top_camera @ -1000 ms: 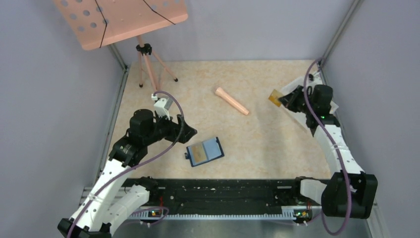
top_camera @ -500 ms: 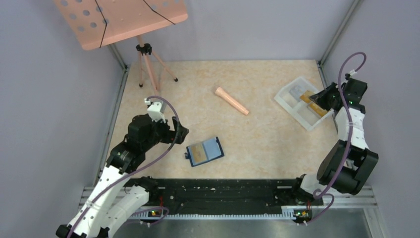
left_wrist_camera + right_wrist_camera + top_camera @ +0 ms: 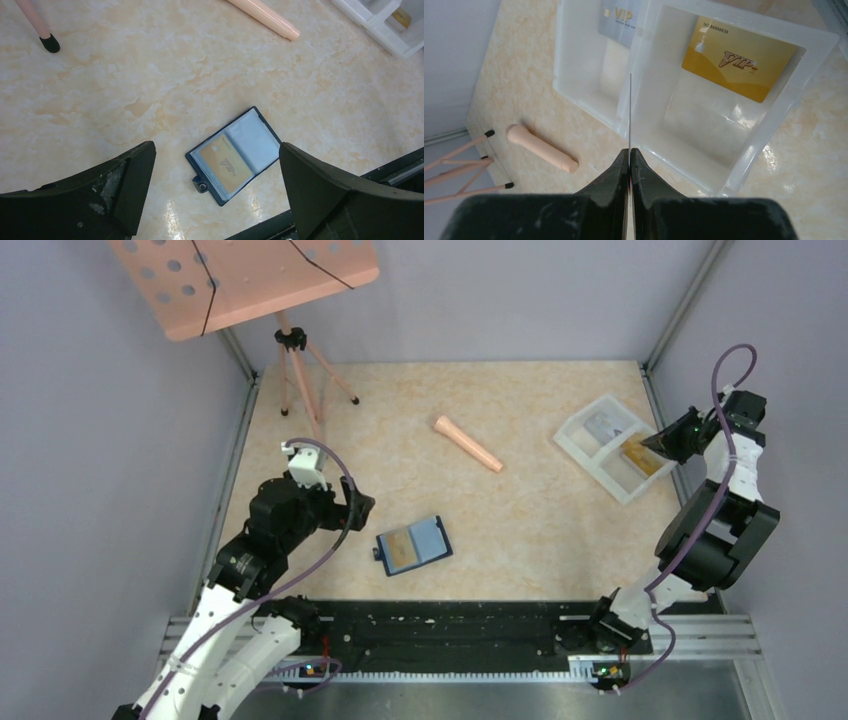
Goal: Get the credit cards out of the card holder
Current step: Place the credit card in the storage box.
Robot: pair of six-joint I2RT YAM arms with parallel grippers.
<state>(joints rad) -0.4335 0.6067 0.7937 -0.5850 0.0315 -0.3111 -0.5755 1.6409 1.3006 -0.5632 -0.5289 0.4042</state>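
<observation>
The right gripper (image 3: 668, 443) has drawn back to the right edge. Its fingers are pressed together, with a thin pale line (image 3: 630, 110) of unclear nature between them. The gold card (image 3: 739, 57) now lies in the white tray (image 3: 734, 170). The card holder (image 3: 234, 156) stays open at lower centre, below the wide-open, empty left gripper (image 3: 215, 150).

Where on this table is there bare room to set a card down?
Widest bare patch: between the card holder and white tray, nearer than the peach cylinder. Also free: the back strip behind the cylinder. Crowded: around the tray, where the right gripper hovers.
</observation>
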